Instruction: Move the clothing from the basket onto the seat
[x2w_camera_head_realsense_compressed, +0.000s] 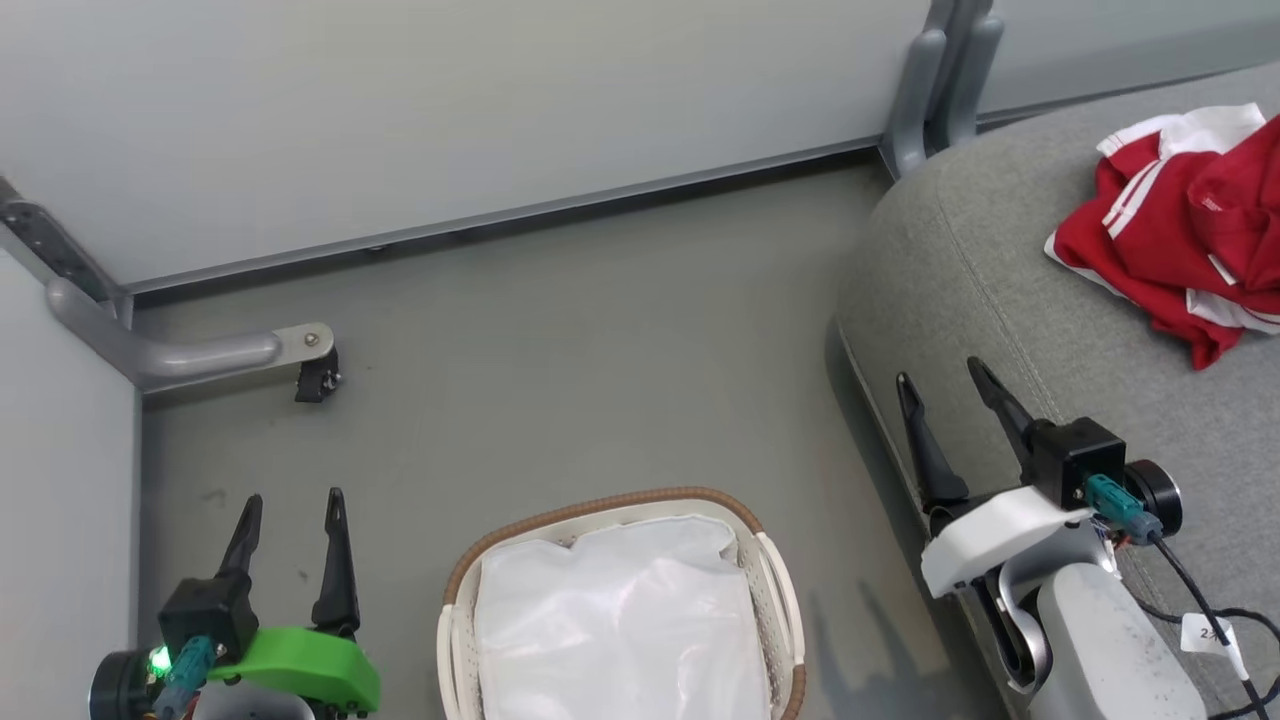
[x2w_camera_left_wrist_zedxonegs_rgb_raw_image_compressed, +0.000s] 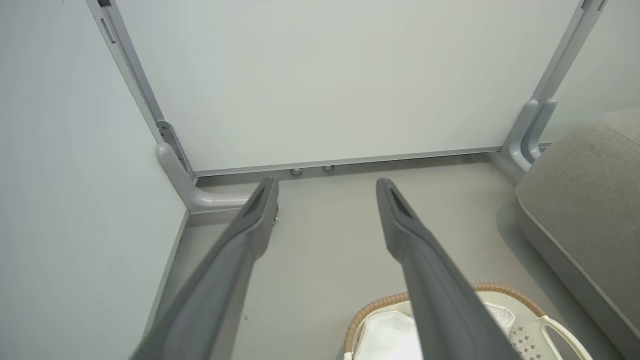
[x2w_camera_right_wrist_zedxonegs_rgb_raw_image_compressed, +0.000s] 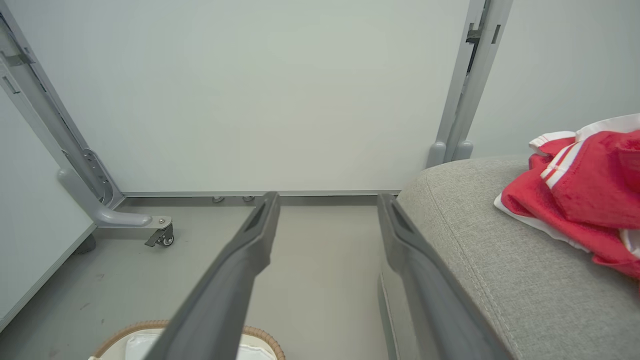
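head view: left tool (x2w_camera_head_realsense_compressed: 295, 497) fingers apart, empty, above floor (x2w_camera_head_realsense_compressed: 560, 330) beside basket (x2w_camera_head_realsense_compressed: 600, 503); white sheet (x2w_camera_head_realsense_compressed: 620, 620) in basket; right tool (x2w_camera_head_realsense_compressed: 939, 372) apart, empty, at edge of sofa seat (x2w_camera_head_realsense_compressed: 1000, 290); red clothing (x2w_camera_head_realsense_compressed: 1190, 230) lies on sofa seat | left wrist view: fingers apart, basket below | right wrist view: fingers apart, red clothing on sofa seat at right

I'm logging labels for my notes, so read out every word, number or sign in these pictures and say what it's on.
"2", followed by a mark too small to read: on the small white tag hanging near the right gripper.
A small white mark on the clothing: too blurred to read.
Nothing readable on the basket or the seat.
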